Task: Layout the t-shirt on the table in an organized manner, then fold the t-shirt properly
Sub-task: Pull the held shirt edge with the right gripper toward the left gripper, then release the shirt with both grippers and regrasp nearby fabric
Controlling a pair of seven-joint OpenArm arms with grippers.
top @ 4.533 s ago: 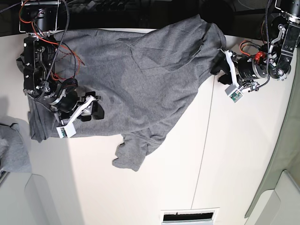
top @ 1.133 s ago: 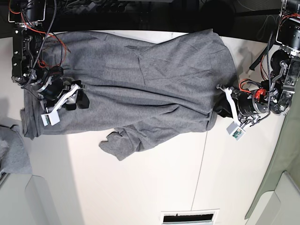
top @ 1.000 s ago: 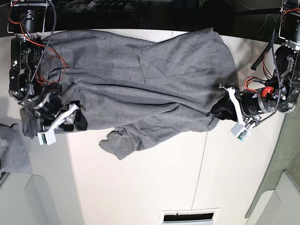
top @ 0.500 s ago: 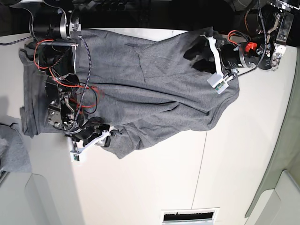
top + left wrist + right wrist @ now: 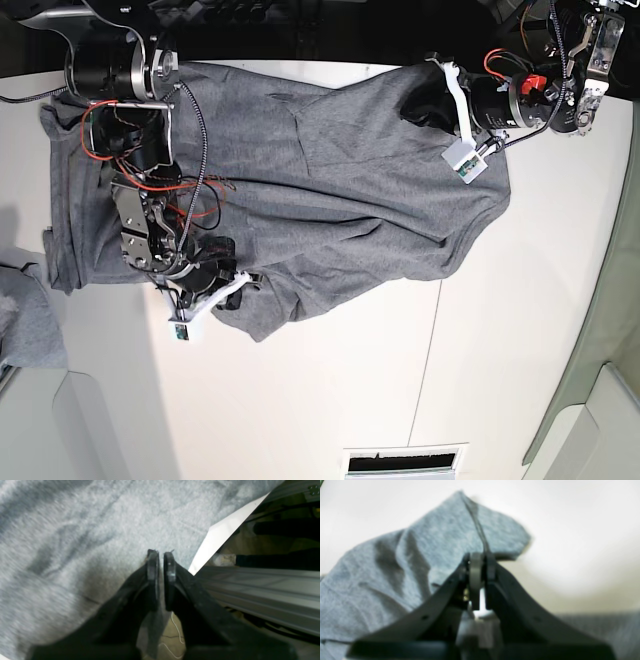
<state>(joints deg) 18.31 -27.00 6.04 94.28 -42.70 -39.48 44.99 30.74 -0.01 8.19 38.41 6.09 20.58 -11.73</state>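
Observation:
The heather-grey t-shirt (image 5: 320, 180) lies wrinkled across the rear of the white table (image 5: 350, 380), with one sleeve (image 5: 265, 315) sticking out toward the front. My right gripper (image 5: 240, 285) is at that sleeve. In the right wrist view it (image 5: 481, 557) is shut, with the sleeve's seam (image 5: 480, 530) running into its tips. My left gripper (image 5: 415, 105) is over the shirt's rear right part. In the left wrist view it (image 5: 160, 555) is shut at the shirt's (image 5: 75, 530) edge, by the table's rear edge (image 5: 220, 535).
A smaller grey cloth bundle (image 5: 25, 320) lies at the left edge. A slotted vent (image 5: 400, 462) sits at the front edge. Pale rounded panels sit at the front left (image 5: 100, 430) and front right (image 5: 600, 420). Beyond the rear edge are dark frame rails (image 5: 262, 592).
Over the last second my right gripper left the shirt's left hem for the front sleeve. My left gripper went from the right hem up to the rear right. The left is now nearly still, while the right is still moving.

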